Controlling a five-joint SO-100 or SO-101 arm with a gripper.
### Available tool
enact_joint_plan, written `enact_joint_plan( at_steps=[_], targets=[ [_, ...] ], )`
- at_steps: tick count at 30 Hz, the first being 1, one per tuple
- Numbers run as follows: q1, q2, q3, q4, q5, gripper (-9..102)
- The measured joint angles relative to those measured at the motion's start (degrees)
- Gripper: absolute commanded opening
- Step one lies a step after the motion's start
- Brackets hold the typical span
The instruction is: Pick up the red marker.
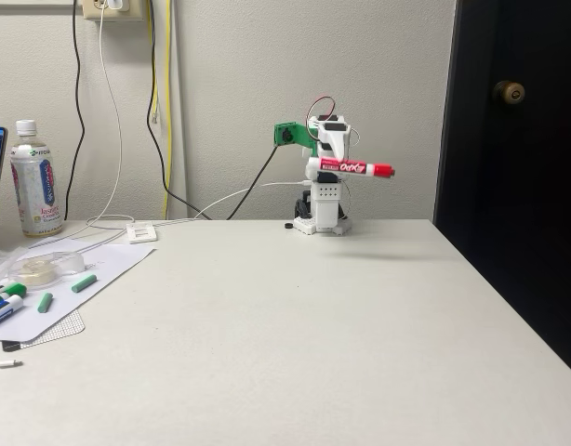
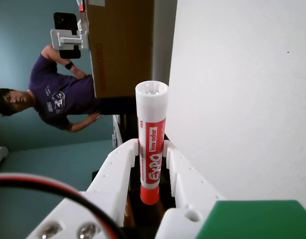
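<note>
In the fixed view the arm is folded up at the far edge of the counter (image 1: 295, 334), so its joints hide one another and the tool (image 1: 334, 165) is hard to make out behind what it carries. The tool is closed around the red marker (image 1: 356, 168), which is held level, well above the counter, with its red cap pointing right in that view. In the wrist view the picture lies on its side: the marker (image 2: 152, 144) sticks out between the two white fingers (image 2: 118, 169), white end toward the camera's far side, its lower red end plainly visible between the jaws.

At the left edge of the fixed view a laptop is cut off. Near it stand a drink bottle (image 1: 34, 181), a roll of tape (image 1: 36, 269), green-capped markers (image 1: 6, 302) and loose green caps (image 1: 83, 282) on a sheet of paper (image 1: 99, 269). Cables (image 1: 155, 111) hang down the wall. A dark door with a knob (image 1: 509, 91) fills the right side.

The marker's label reads "EXPO" and "low odor" in the wrist view. The bottle's label is too small to read. A person (image 2: 58, 97) stands in the wrist view's background.
</note>
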Motion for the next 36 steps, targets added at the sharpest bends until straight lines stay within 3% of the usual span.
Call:
enact_joint_plan(
  at_steps=[36],
  targets=[
    [0.1, 0.0, 7.1, -3.7, 0.0, 0]
  ],
)
